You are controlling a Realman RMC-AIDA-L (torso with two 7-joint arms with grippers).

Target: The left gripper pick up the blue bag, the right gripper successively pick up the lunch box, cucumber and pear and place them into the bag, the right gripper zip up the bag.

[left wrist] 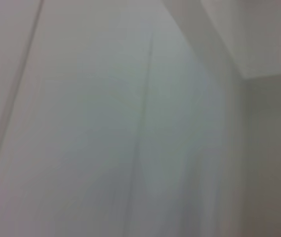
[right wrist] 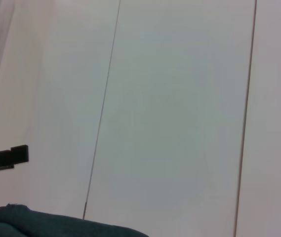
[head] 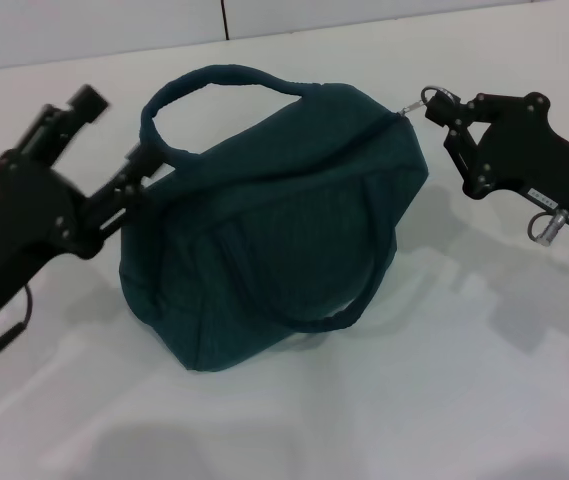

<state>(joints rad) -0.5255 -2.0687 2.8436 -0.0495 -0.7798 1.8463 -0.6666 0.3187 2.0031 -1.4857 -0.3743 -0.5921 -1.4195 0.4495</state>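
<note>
The blue bag (head: 274,220) sits in the middle of the white tabletop (head: 444,400), bulging and rounded, its top seam running from the left end up toward the far right corner. One carry handle (head: 214,85) arches up over the far side; the other hangs down across the near face in a loop.

The left gripper (head: 144,170) comes in from the left, its black fingers near the bag's left end just below where the arched handle joins. The fingers look nearly wide open, with a clear gap showing between them.

The right gripper (head: 442,108) reaches in from the right at the bag's far right corner. Its fingertips are pinched nearly together around a small silver metal piece, apparently the zipper pull (head: 432,98), right at the end of the seam. The seam itself reads as closed along its length, and nothing of the contents shows.

The left wrist view shows only a pale wall. The right wrist view shows wall panels, a strip of the bag's cloth (right wrist: 56,224) at the edge, and a bit of black hardware (right wrist: 2,155) off to one side.
</note>
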